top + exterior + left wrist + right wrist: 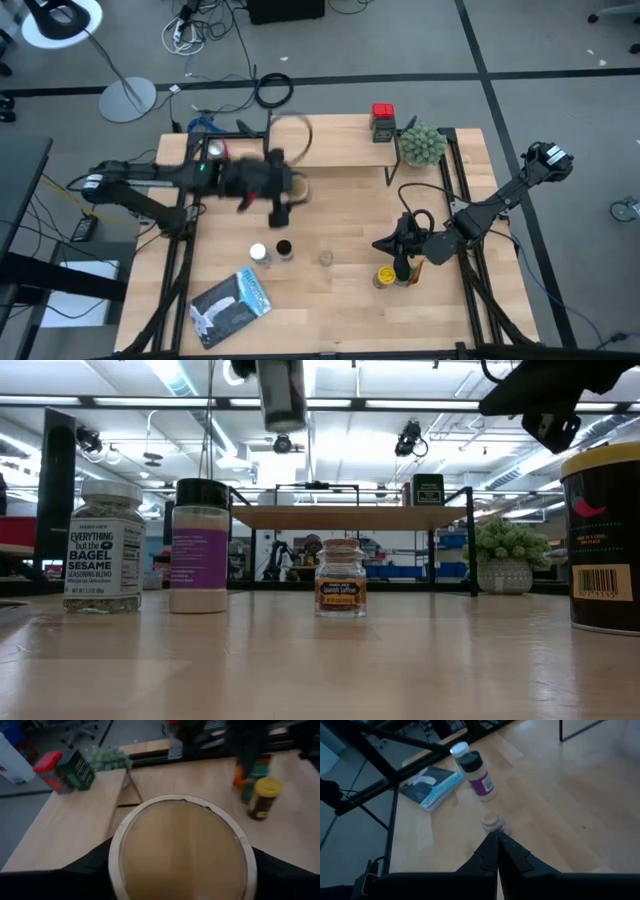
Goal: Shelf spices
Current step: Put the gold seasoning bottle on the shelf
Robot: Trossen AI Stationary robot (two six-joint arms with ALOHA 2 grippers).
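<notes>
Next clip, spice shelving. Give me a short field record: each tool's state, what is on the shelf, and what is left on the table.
left tool: in front of the shelf, closed on a tan-lidded jar
right tool: shut, empty, beside the yellow-lidded jar
on shelf: red-lidded jar
on table: white-lidded jar, black-lidded jar, small clear jar, yellow-lidded jar, pouch, plant
</notes>
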